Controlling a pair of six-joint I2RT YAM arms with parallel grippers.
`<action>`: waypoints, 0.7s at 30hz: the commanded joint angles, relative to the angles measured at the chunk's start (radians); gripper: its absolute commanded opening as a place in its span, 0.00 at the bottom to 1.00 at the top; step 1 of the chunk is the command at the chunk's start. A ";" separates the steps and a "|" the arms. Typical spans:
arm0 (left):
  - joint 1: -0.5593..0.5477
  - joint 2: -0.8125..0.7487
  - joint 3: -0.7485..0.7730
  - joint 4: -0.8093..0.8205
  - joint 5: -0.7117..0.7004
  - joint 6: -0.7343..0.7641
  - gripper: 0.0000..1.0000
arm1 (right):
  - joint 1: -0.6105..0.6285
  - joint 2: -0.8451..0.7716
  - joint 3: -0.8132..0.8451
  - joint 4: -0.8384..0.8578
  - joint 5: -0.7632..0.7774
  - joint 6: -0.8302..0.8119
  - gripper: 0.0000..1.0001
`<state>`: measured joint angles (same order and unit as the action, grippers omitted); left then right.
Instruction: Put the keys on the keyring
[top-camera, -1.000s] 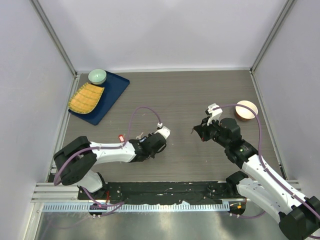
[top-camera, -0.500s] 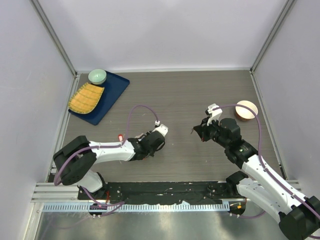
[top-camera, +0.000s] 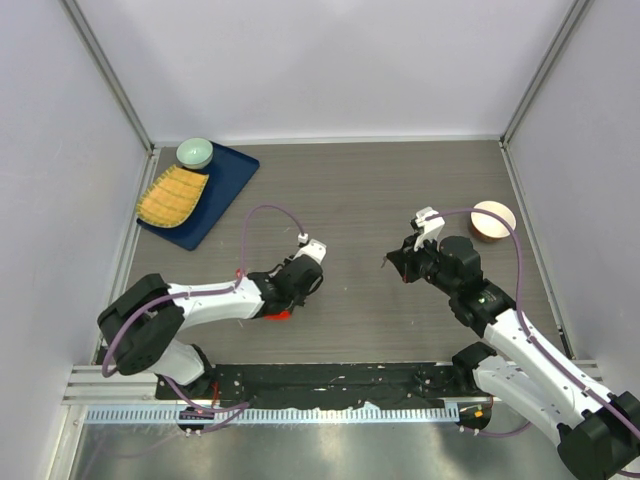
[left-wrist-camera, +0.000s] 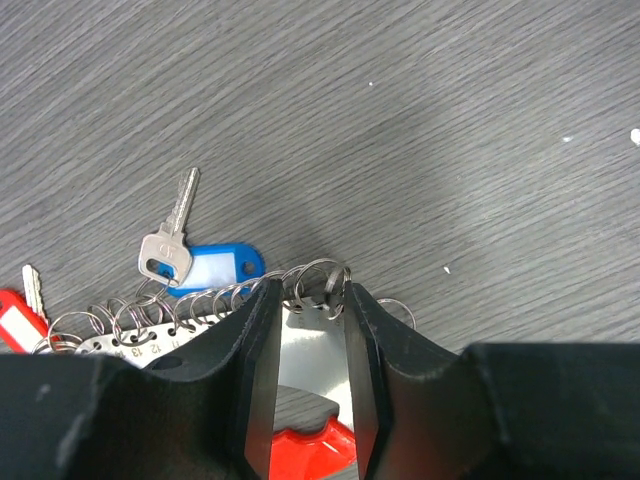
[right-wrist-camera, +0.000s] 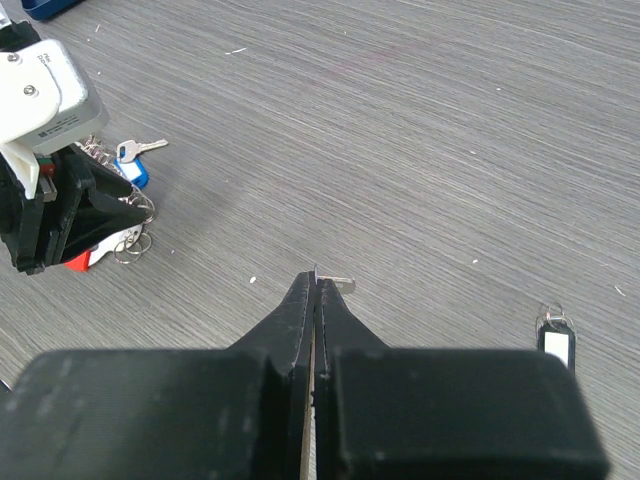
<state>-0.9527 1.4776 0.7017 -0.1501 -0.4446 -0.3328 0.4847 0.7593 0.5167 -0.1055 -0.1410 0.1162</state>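
The keyring is a row of wire rings on a numbered silver plate, with a blue tag and a red part. A plain silver key lies on the blue tag. A red-headed key lies at the far left. My left gripper is part open around the end rings of the keyring; in the top view it is left of centre. My right gripper is shut on a thin silver key held above the table, and it shows right of centre in the top view.
A small black fob with a ring lies on the table at the right of the right wrist view. A blue tray with a green bowl and a yellow mat stands at the back left. A round wooden dish sits at the right.
My left gripper has shifted a little left and back, and a red part of the keyring now shows beneath it. The right arm has not moved.
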 joint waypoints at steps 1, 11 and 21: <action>0.009 -0.048 -0.013 0.026 0.004 -0.023 0.35 | 0.002 -0.003 -0.001 0.055 -0.009 0.013 0.01; 0.015 -0.163 -0.064 0.052 0.043 -0.112 0.38 | 0.003 0.003 -0.001 0.058 -0.012 0.013 0.01; 0.052 -0.117 -0.085 0.066 0.081 -0.270 0.29 | 0.002 0.003 0.000 0.058 -0.014 0.014 0.01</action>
<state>-0.9180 1.3346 0.6323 -0.1295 -0.3893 -0.5198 0.4847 0.7597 0.5163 -0.1047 -0.1440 0.1165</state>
